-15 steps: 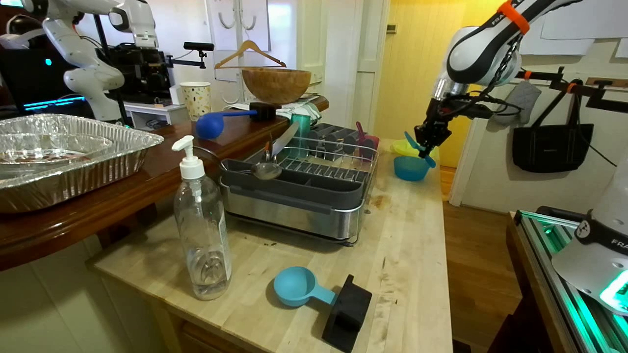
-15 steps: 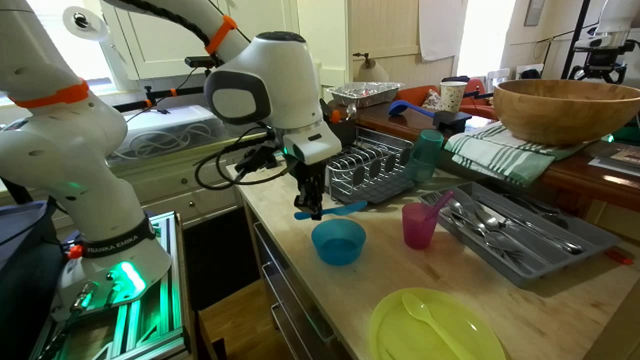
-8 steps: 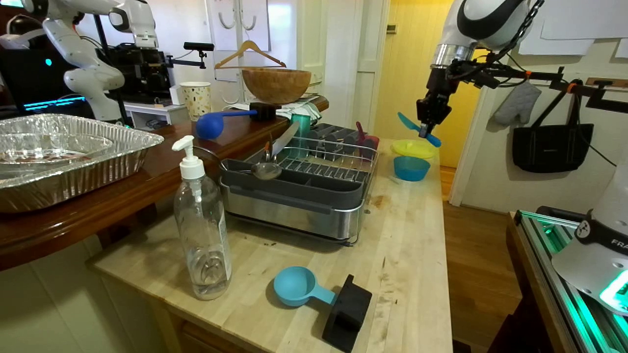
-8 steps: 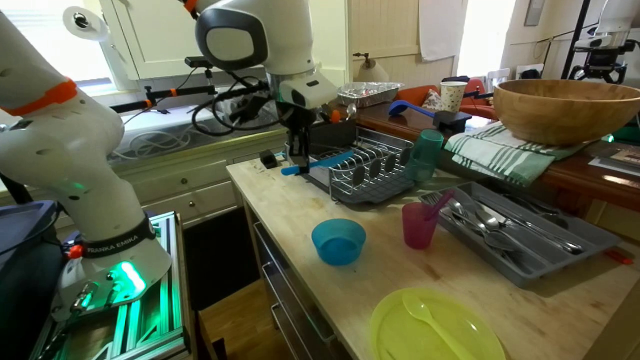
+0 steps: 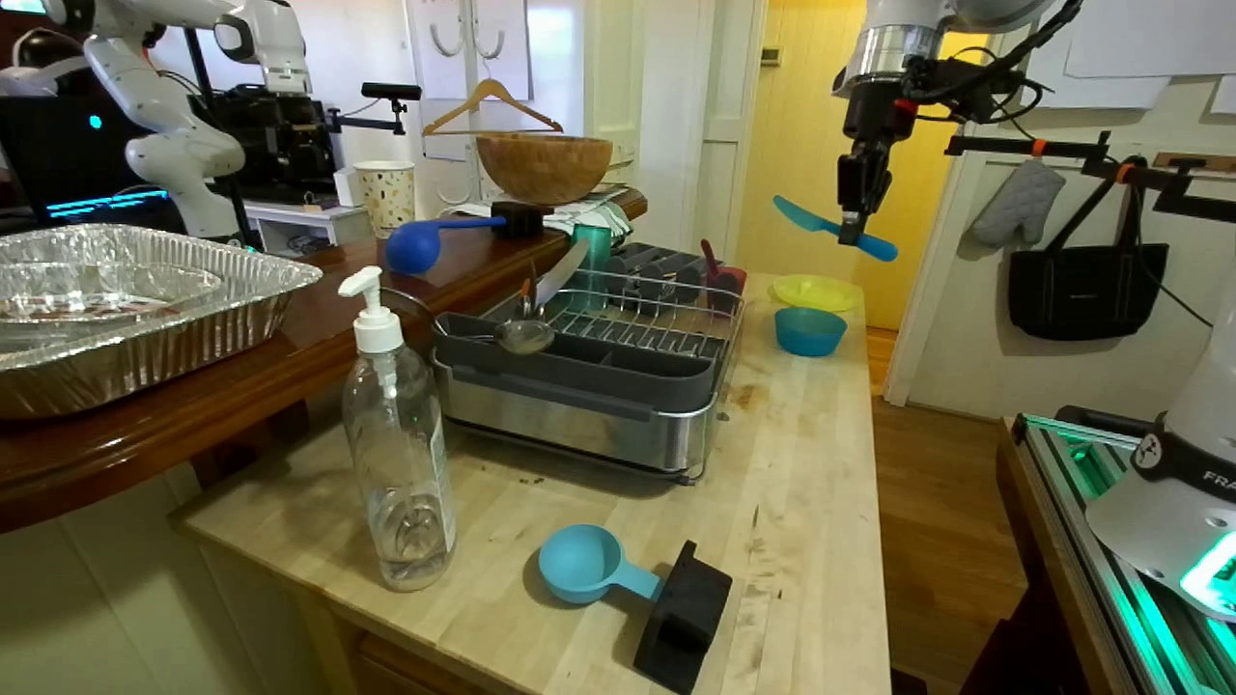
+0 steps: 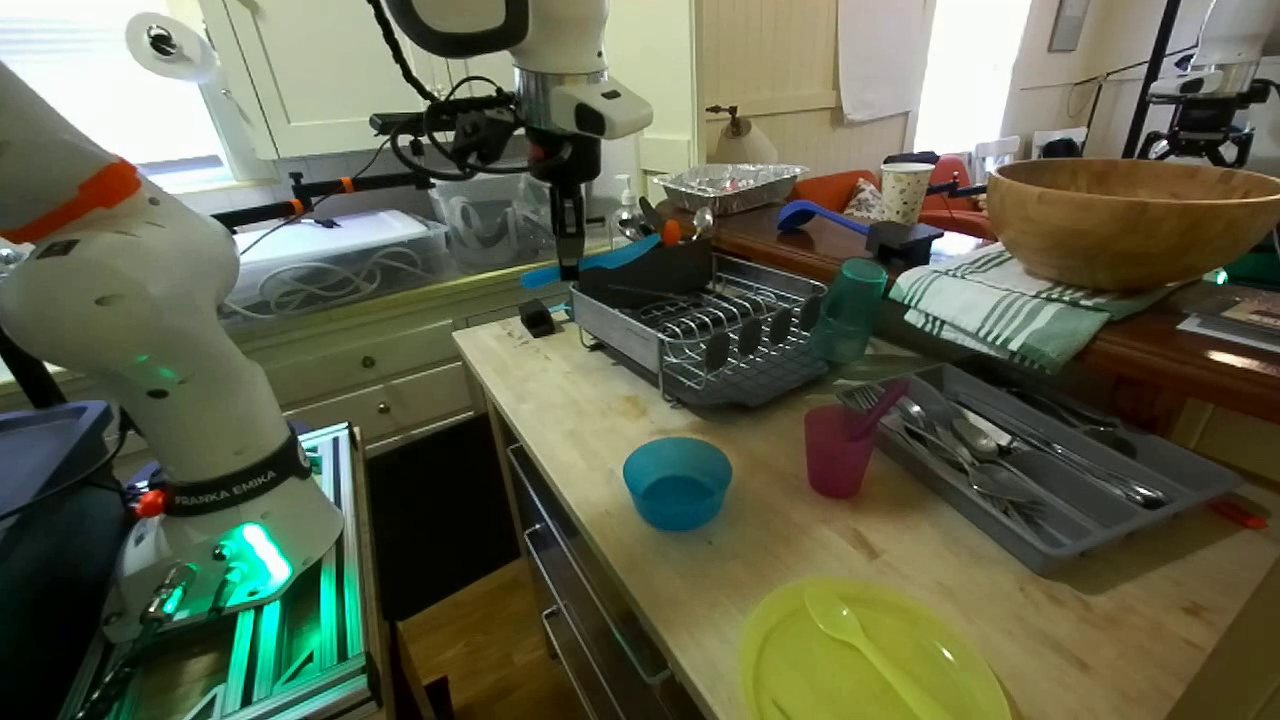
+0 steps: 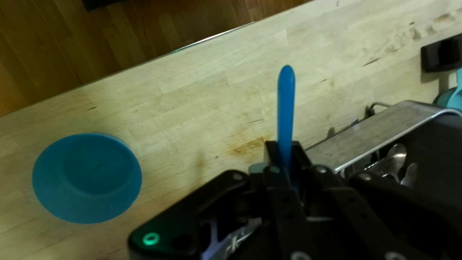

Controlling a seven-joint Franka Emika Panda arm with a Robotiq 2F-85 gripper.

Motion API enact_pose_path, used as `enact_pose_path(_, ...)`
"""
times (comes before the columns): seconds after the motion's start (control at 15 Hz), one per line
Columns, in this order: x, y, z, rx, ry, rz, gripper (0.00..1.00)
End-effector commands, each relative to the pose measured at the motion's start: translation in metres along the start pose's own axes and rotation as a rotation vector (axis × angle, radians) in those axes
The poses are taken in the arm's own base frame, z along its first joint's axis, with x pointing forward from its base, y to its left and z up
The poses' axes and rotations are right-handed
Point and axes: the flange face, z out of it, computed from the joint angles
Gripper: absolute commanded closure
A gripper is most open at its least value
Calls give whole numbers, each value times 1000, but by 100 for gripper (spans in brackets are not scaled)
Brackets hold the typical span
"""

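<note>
My gripper is shut on a blue plastic knife and holds it in the air, roughly level. In an exterior view the gripper and knife appear above the near-side corner of the dish rack. In the wrist view the knife's handle sticks out between the fingertips; its blade is hidden there. A blue bowl stands on the counter below; it also shows in the wrist view. The rack's metal edge lies below right of the fingers there.
A pink cup, a grey cutlery tray and a yellow plate with a yellow spoon are on the counter. A soap bottle and turquoise scoop stand at its other end. A raised ledge runs alongside.
My gripper has risen with the blue knife and moved from just over the blue bowl toward the end of the counter with the scoop. The bowl and rack have not moved.
</note>
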Motion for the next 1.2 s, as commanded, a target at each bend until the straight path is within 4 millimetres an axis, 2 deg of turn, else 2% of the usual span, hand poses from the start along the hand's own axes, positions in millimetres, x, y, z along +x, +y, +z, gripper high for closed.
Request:
enact_pose_path(0.0,0,-31,-7,-17,-89,-146,97)
enact_pose_path(0.47,16,-97,-5,-179,-173,-438,97)
enact_pose_path(0.73,25,-131,7,-261,-220,-608,97)
enact_pose_path(1.13,26,-174,29,-434,-290,-836,97)
